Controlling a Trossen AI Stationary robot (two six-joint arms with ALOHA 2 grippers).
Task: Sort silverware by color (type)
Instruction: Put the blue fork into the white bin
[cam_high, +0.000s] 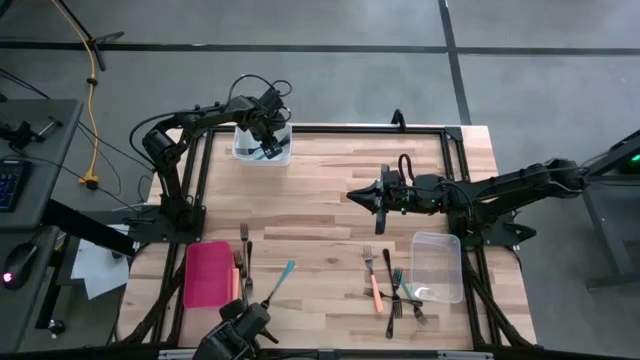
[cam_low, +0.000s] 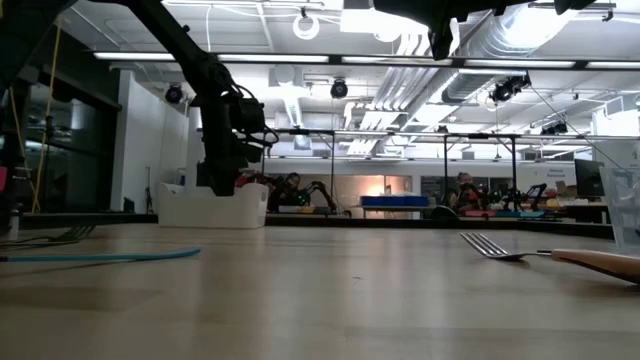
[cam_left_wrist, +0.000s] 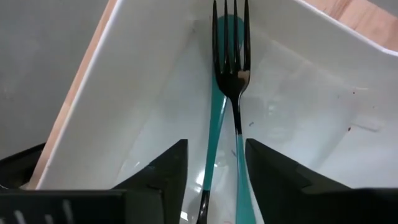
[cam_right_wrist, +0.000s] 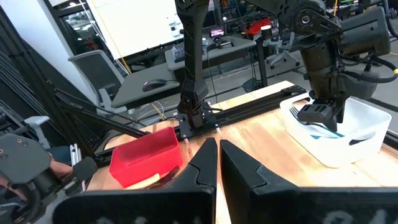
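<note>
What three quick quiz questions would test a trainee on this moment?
1. True or false: the left gripper is open over the white plastic tub.
2. What lies in that tub? A) a slim teal-handled fork with another teal-handled utensil; B) an orange-handled fork; C) nothing.
3. Fill in: the right gripper, above the table's middle, is ____.
Key: 1 true; 2 A; 3 shut.

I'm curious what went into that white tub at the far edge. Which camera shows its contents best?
The left wrist view: between the open left gripper fingers, a teal-handled fork lies over another teal-handled utensil in the white tub. The high and right wrist views show little inside; the low view shows only its wall.
</note>
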